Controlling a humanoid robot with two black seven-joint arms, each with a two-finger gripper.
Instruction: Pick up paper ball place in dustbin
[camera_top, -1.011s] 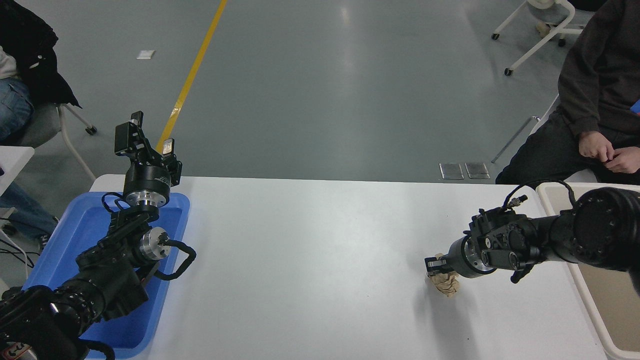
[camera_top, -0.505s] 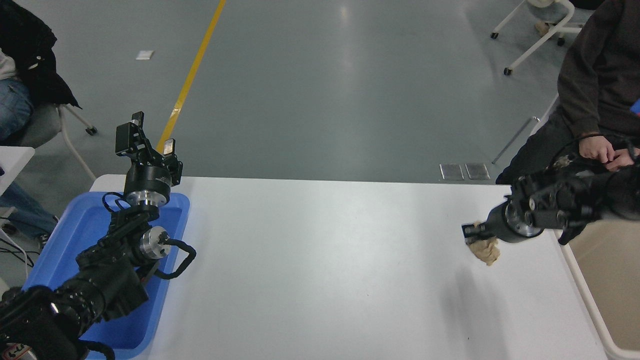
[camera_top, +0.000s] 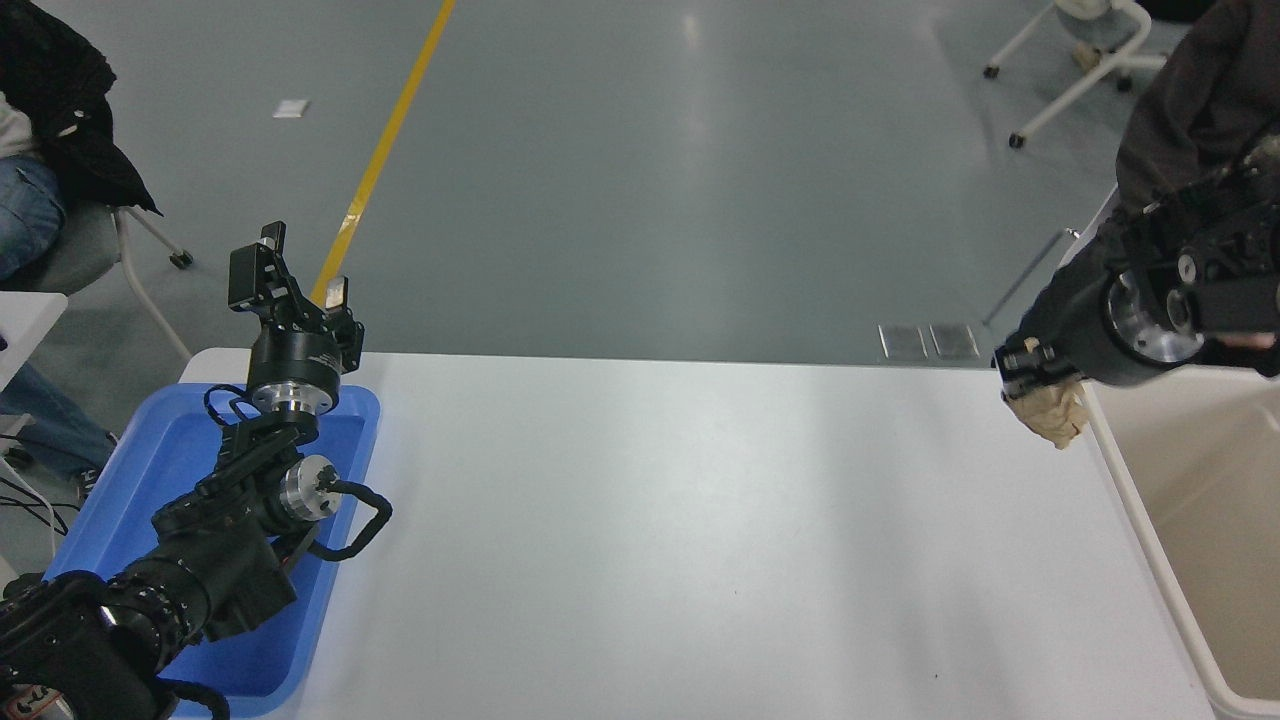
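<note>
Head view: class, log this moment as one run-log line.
right gripper: shut on paper ball, raised beside dustbin rim | left gripper: parked over blue tray | ball not yet binned

Both arms are built of matte black housings joined by silver machined rings. On the left arm (camera_top: 230, 520) a black cable is looped out beside a silver round cap with a small bolt, and its end effector (camera_top: 290, 285) is formed of blocky black fingers. On the right arm (camera_top: 1150, 300) small round screws are seen.
</note>
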